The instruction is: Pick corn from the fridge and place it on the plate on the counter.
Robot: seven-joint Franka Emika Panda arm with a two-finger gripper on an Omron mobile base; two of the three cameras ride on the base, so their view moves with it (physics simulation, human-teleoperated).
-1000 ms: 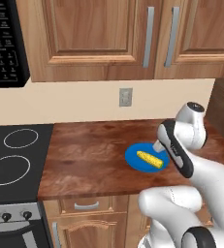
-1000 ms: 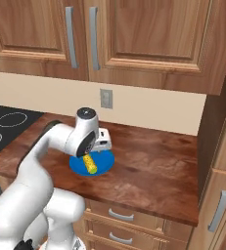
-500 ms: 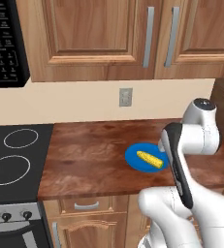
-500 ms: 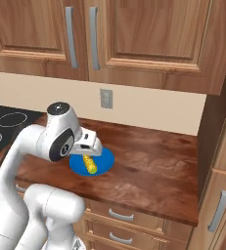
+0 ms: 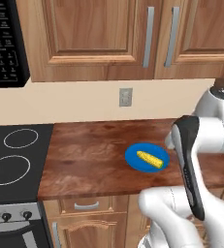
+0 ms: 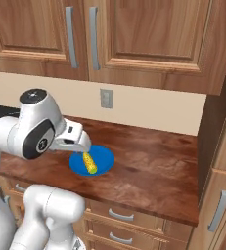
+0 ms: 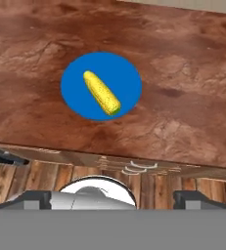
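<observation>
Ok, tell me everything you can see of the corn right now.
The corn is a small yellow cob, tapered, with a green tip at one end. It lies flat and diagonal on the blue plate, wholly within its rim, on the reddish-brown counter. Only the plate touches it; the gripper is clear of it, up and back from the counter.

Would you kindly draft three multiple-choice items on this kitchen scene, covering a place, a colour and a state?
1. Where does the corn lie?
A. on the stovetop
B. on the plate
C. on the bare counter

2. What colour is the plate?
A. blue
B. white
C. red

3. How do the cabinet doors above the counter stand?
A. one ajar
B. all wide open
C. closed

Key: 1 B, the cob rests wholly within the plate's rim in the hand view. 2 A, the disc is bright blue in every view. 3 C, the door fronts sit flush with their frames.
</observation>
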